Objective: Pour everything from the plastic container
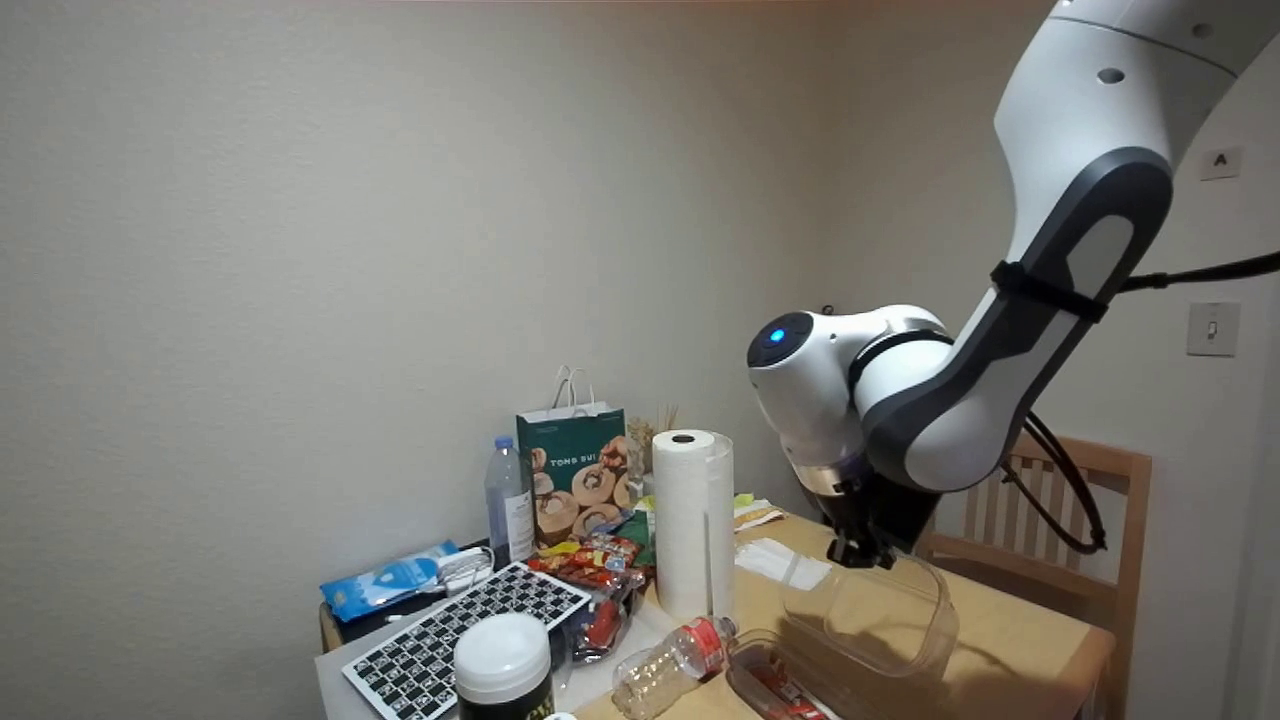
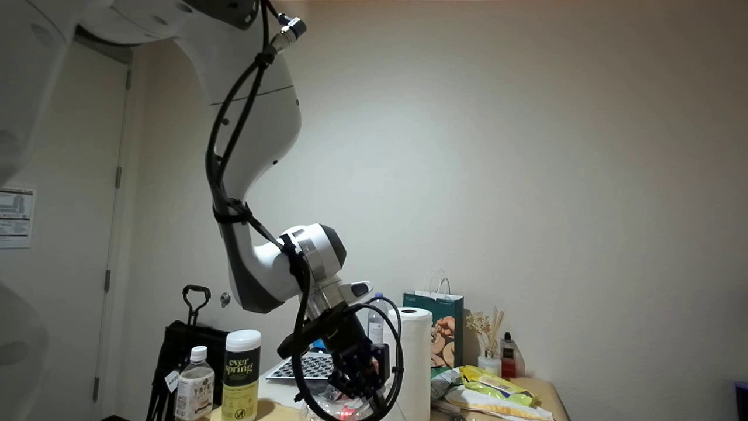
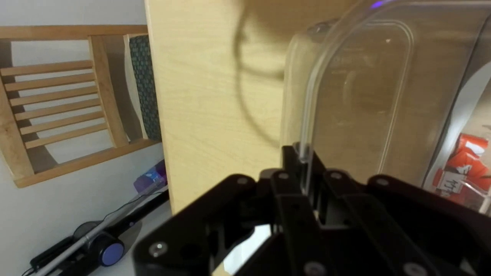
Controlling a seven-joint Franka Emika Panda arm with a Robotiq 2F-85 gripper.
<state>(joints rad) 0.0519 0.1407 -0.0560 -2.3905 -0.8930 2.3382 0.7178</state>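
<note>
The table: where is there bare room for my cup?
In the wrist view, bare table lies between the chair and the clear container held in the gripper. It's crowded around the paper towels: bottle, red packets, shopping bag.

plastic container [image 1: 885, 625]: edge between fingers [image 3: 288, 165] | lying bottle [image 1: 662, 668]: before paper-towel roll [image 1: 684, 530] | bag [image 1: 574, 475]: behind roll

The white, grey-trimmed arm [image 1: 1075, 130] has black cables [image 1: 1200, 273], a blue light [image 1: 777, 336] and black claw [image 3: 304, 161].

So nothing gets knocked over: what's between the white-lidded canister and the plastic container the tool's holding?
In an exterior view: a clear bottle on its side, then, nearer the plastic container, a second clear container.
</note>
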